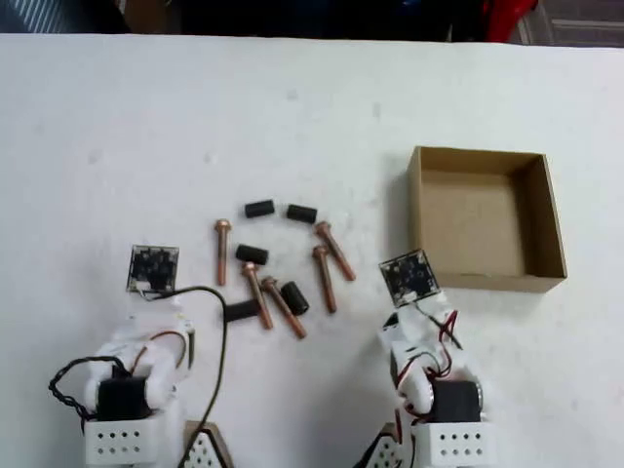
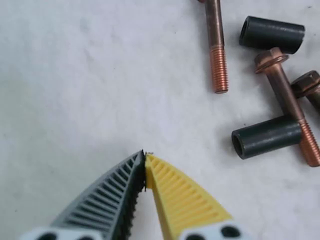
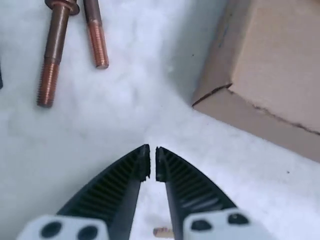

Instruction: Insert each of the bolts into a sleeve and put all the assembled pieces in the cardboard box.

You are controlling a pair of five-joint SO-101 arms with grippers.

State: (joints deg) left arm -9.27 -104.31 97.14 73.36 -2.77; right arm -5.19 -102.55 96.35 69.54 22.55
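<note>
Two bolts [image 3: 51,56] beyond right pincer [image 3: 152,163]

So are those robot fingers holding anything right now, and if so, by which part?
Nothing is held. The left gripper and the right gripper are both shut and empty above the white table.

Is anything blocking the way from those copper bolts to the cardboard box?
Nothing visible does: bare table lies between the nearest bolts and the cardboard box. The right end effector sits by the box's near corner, off to the side.
</note>
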